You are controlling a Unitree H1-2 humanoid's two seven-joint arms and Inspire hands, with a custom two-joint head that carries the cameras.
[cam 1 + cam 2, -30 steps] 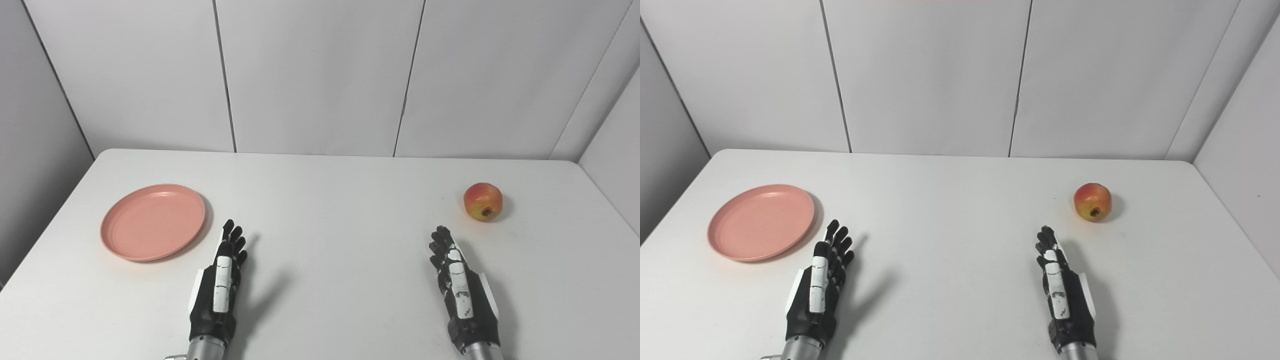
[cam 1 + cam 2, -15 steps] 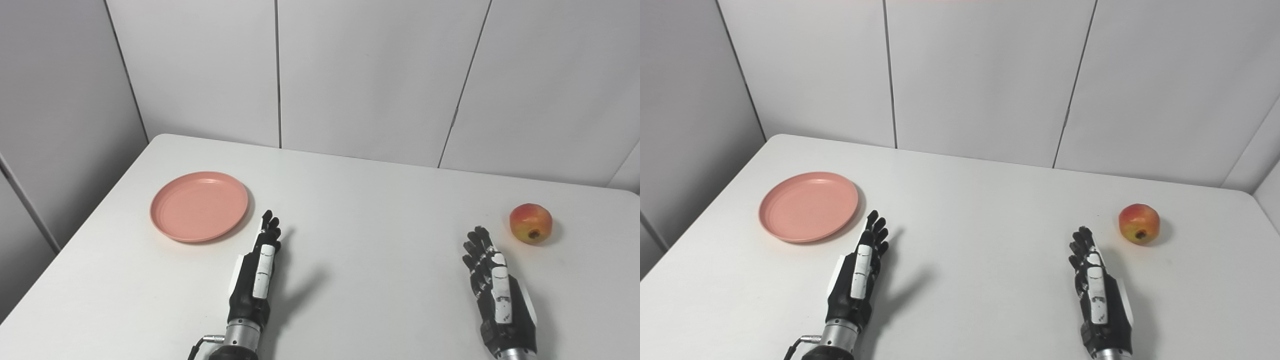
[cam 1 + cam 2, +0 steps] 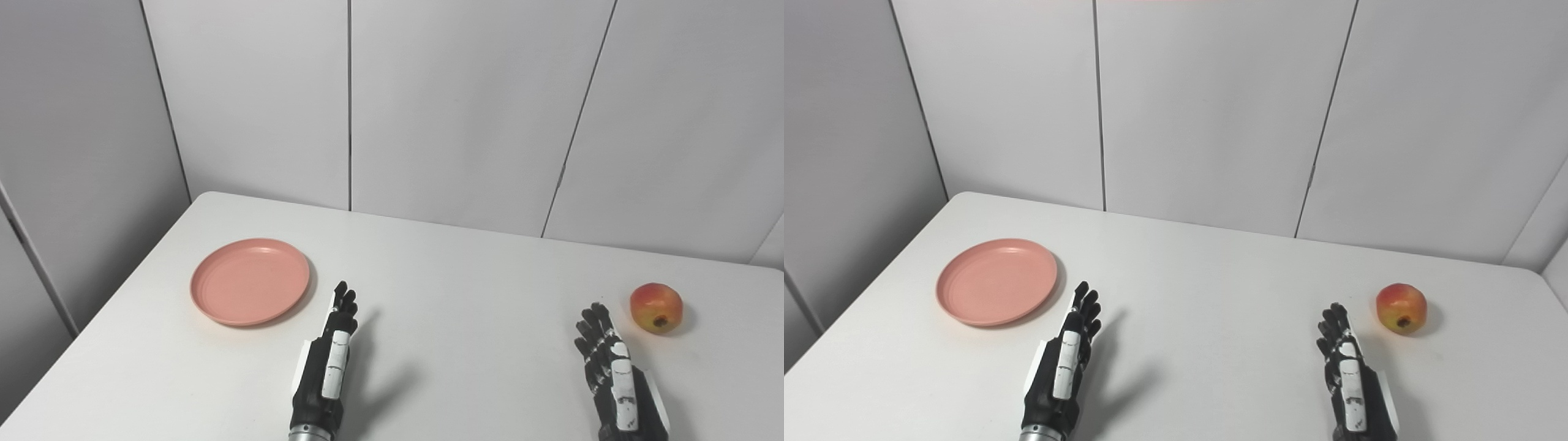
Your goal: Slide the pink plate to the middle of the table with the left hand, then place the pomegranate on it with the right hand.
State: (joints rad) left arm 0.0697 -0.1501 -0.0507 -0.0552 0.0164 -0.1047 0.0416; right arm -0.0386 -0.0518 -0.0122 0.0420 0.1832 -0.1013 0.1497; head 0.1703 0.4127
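Observation:
A round pink plate (image 3: pixel 250 281) lies empty on the left part of the white table (image 3: pixel 465 294). My left hand (image 3: pixel 327 366) hovers just right of it and nearer to me, fingers stretched forward, open, holding nothing. A red and yellow pomegranate (image 3: pixel 656 307) rests at the far right of the table. My right hand (image 3: pixel 614 373) is a little short of the pomegranate and to its left, open as well, fingers straight. Neither hand touches its object.
Grey wall panels (image 3: pixel 465 110) close off the back and left of the table. The table's rounded far left corner (image 3: pixel 961 197) and its left edge are in view.
The whole picture has shifted: the camera turned left and tipped up, so the table sits lower in the frame. Plate, pomegranate and both hands keep their places relative to one another.

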